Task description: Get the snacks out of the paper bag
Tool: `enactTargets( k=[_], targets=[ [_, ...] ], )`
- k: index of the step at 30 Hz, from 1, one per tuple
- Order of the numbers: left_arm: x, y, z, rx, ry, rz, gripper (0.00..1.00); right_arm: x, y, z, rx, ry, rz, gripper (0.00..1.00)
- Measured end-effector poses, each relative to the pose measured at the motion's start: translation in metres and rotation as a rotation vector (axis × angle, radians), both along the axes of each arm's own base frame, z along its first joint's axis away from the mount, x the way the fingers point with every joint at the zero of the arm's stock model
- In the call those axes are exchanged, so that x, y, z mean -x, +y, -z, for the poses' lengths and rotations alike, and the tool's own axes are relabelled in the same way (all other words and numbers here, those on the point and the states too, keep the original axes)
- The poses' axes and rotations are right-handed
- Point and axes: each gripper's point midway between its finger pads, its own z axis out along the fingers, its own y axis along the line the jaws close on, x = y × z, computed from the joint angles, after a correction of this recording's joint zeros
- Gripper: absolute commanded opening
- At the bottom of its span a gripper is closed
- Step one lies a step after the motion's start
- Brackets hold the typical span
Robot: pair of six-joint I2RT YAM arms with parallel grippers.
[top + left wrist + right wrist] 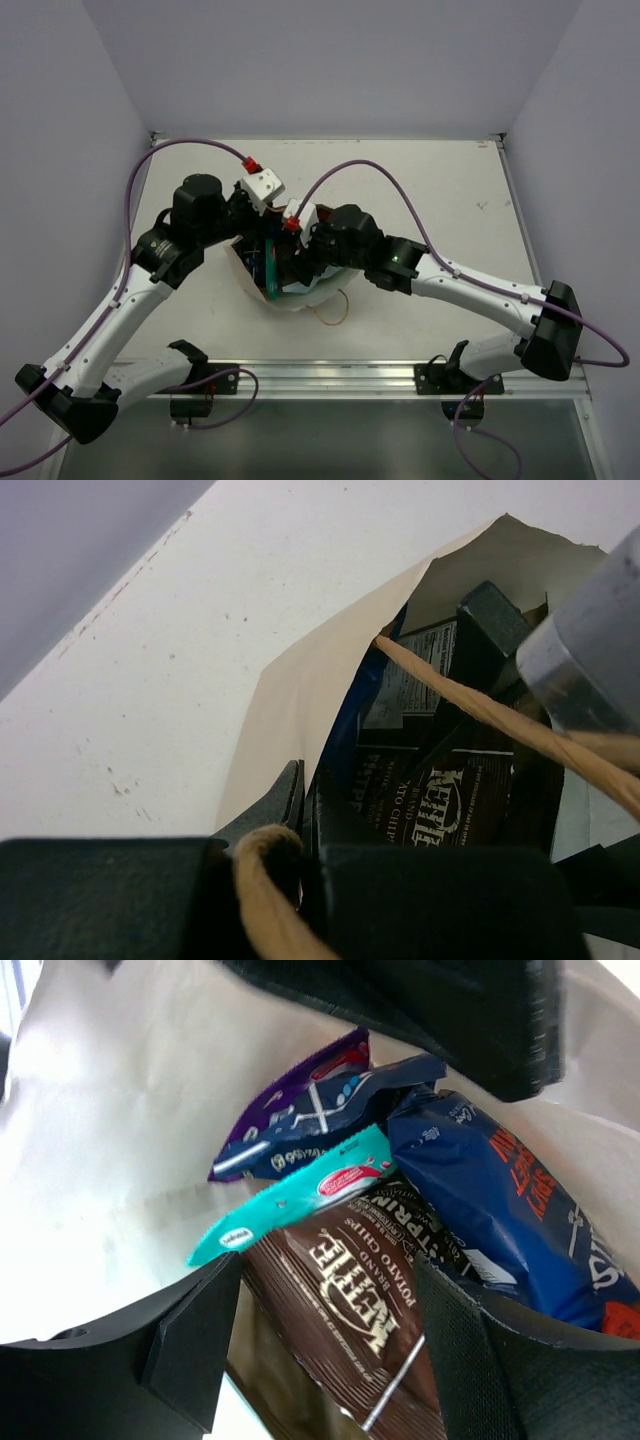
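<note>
The paper bag (300, 300) lies at the table's middle with its mouth open between both arms. My left gripper (305, 810) (256, 240) is shut on the bag's rim (300, 690), with a twisted handle (480, 710) crossing in front. My right gripper (325, 1330) (298, 262) is inside the bag, open, its fingers (195, 1330) standing either side of a brown chips packet (350, 1290) (460, 800). A teal packet (300, 1195), a purple-and-white packet (300, 1100) and a dark blue packet (500, 1200) lie beside it. Other snacks are hidden.
The white table (420, 190) has grey walls at the left, back and right. A metal rail (330, 378) runs along the near edge. Purple cables (380, 180) arch above both arms. One bag handle (332, 312) sticks out loose from the bag's rim.
</note>
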Motion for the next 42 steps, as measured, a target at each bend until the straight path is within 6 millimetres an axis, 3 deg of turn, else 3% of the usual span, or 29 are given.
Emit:
enactTargets(
  k=[7,14,23,33,36,42],
  targets=[
    [0.001,-0.001,0.000,0.017,0.018,-0.011,0.00,-0.007,0.008,-0.010,-0.141,0.133,0.165,0.72],
    [0.002,-0.001,0.000,0.035,0.031,-0.023,0.00,-0.021,0.017,0.002,-0.235,0.255,0.326,0.71],
    [0.004,0.000,-0.001,0.059,0.046,-0.036,0.00,-0.024,0.033,0.025,-0.288,0.329,0.379,0.70],
    [0.001,0.001,0.001,0.068,0.060,-0.067,0.00,-0.033,0.044,0.031,-0.326,0.325,0.403,0.66],
    [-0.002,0.003,0.002,0.064,0.060,-0.082,0.00,-0.035,0.047,0.032,-0.333,0.321,0.406,0.58],
    [-0.003,0.003,0.001,0.076,0.067,-0.098,0.00,-0.031,0.046,0.031,-0.345,0.324,0.396,0.25]
  ],
)
